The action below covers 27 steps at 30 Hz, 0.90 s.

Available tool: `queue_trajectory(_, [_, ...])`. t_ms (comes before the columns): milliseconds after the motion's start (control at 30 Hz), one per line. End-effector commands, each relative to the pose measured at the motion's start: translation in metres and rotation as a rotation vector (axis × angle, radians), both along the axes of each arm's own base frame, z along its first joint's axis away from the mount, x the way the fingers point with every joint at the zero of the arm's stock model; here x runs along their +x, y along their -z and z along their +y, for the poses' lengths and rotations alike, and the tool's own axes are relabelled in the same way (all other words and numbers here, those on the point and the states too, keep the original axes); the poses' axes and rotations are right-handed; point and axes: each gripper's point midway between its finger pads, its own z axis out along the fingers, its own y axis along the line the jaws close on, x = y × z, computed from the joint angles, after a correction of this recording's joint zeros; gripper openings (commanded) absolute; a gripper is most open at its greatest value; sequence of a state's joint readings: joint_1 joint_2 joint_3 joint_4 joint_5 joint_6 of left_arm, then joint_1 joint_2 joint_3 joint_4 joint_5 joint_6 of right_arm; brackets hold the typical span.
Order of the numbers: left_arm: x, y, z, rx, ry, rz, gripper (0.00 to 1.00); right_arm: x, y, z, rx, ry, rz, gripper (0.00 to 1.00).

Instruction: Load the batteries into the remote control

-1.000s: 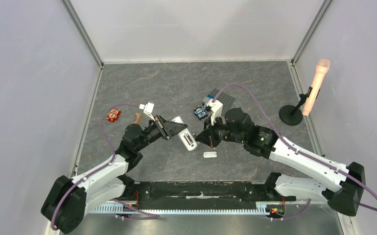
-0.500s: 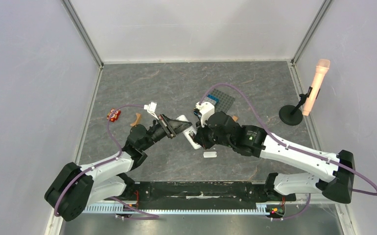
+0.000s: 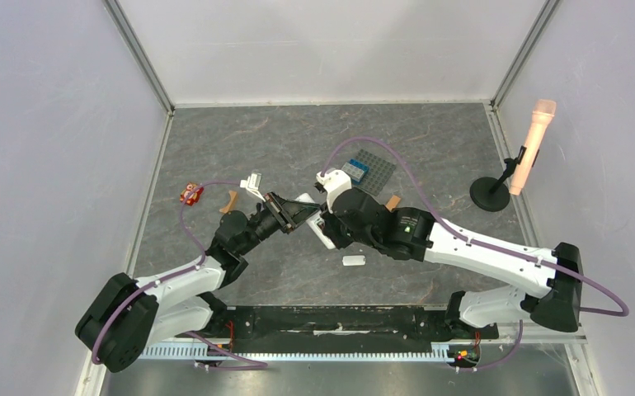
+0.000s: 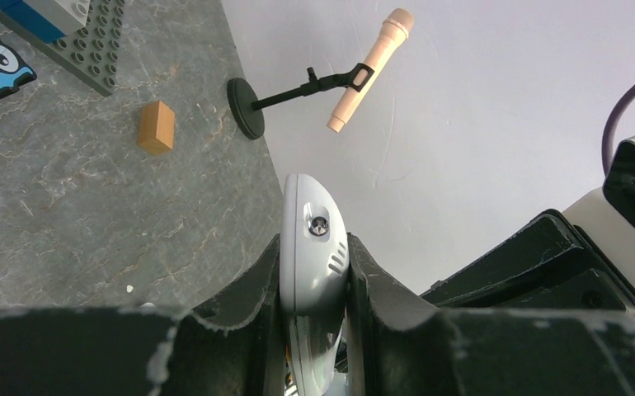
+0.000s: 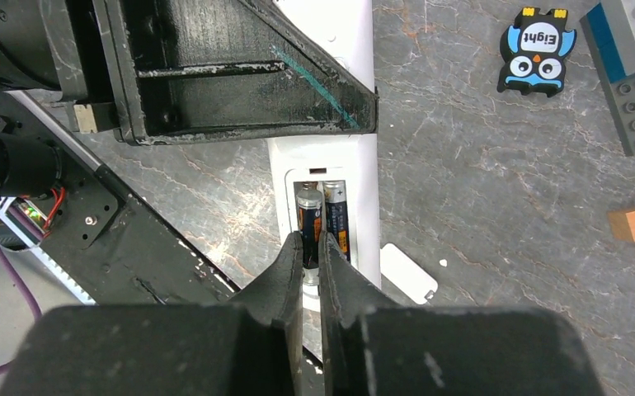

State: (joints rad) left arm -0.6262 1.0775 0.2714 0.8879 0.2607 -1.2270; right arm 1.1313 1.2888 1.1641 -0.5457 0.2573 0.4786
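My left gripper (image 3: 294, 213) is shut on the white remote control (image 3: 308, 200) and holds it above the table; the left wrist view shows its edge (image 4: 314, 235) clamped between the fingers (image 4: 252, 289). In the right wrist view the remote (image 5: 355, 157) has its back compartment open, with two batteries (image 5: 308, 213) (image 5: 336, 213) lying side by side in it. My right gripper (image 5: 311, 247) has its jaws nearly together, tips at the near end of the left battery. In the top view the right gripper (image 3: 328, 228) meets the remote.
The small white cover piece (image 3: 353, 261) lies on the table under the remote, also in the right wrist view (image 5: 409, 274). Behind are a grey brick plate (image 3: 373, 170), an owl tag (image 5: 538, 37), an orange-brown block (image 3: 392, 202), a microphone stand (image 3: 512, 169) and a red piece (image 3: 190, 194).
My right arm has turned its gripper, keeping it at the remote's open compartment. My left gripper has shifted the remote slightly right and keeps its grip.
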Motion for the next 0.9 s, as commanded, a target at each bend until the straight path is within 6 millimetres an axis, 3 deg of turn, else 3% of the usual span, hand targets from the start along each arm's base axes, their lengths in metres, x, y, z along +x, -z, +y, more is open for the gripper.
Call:
queue_trajectory(0, [-0.002, -0.019, 0.001, -0.070, -0.006, -0.012, 0.02, 0.007, -0.010, -0.003, -0.036, 0.013, -0.039, 0.07])
queue_trajectory(300, [-0.001, -0.015, 0.001, -0.060, -0.011, 0.004, 0.02, 0.003, -0.014, 0.000, -0.044, -0.022, -0.031, 0.19])
queue_trajectory(500, [0.000, -0.014, 0.001, -0.058, -0.014, 0.007, 0.02, -0.001, -0.016, 0.006, -0.021, -0.049, -0.015, 0.19])
queue_trajectory(733, [0.000, -0.012, 0.003, -0.053, -0.021, 0.013, 0.02, -0.003, -0.028, 0.011, 0.032, -0.053, -0.008, 0.22])
queue_trajectory(867, [0.000, -0.013, 0.004, -0.058, -0.025, 0.016, 0.02, -0.004, -0.041, 0.012, 0.087, -0.036, -0.010, 0.29])
